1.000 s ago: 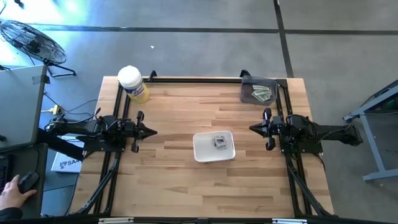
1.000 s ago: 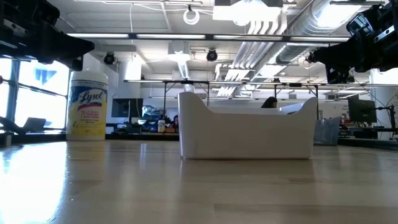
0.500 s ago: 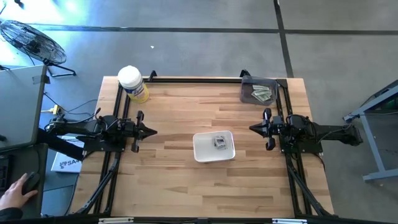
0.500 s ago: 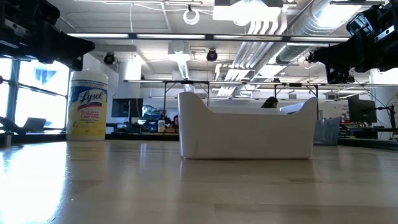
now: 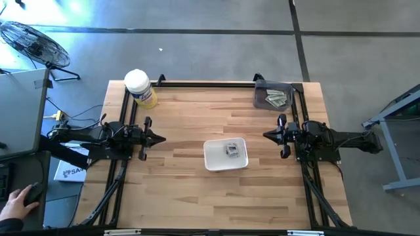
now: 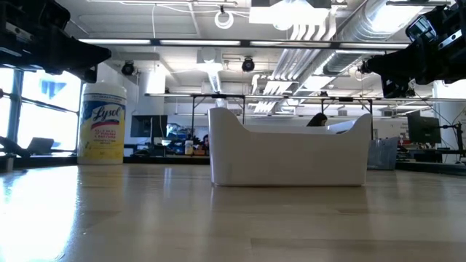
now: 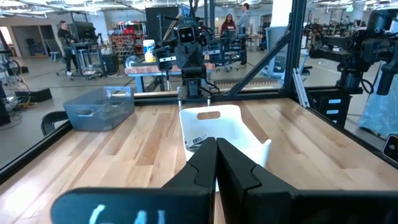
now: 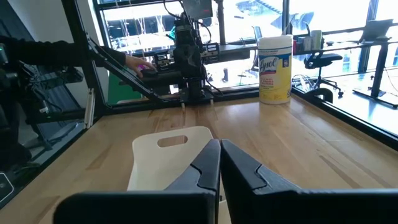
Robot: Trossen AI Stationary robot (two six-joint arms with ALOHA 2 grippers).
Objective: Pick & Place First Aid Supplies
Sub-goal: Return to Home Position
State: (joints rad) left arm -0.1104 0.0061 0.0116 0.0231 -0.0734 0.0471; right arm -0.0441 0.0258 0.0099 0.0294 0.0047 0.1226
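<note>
1. Arms parked either side of the white tray (image 5: 215, 157); left gripper (image 5: 159, 138) and right gripper (image 5: 267, 135) both pinched together, empty.
2. Blue-print packets (image 5: 231, 149) lie in that tray, green strips (image 5: 278, 98) in the dark bin (image 5: 262, 87).
3. Only risk I see: a stray swing bumping the tray.

Right gripper (image 8: 219, 144) closed, white tray (image 8: 163, 157) just ahead on wooden table (image 8: 298, 155), left arm (image 8: 189, 59) opposite, yellow canister (image 8: 275, 68) beyond

1. Left arm (image 5: 98, 136) and right arm (image 5: 335, 139): both matte black, built of blocky jointed segments.
2. Left gripper (image 7: 216, 144) and right gripper (image 8: 220, 144): each has two dark, wedge-shaped fingers (image 7: 242, 174) tapering to narrow tips.
3. A faint pale marking (image 7: 102, 214) shows on the left wrist housing.
</note>
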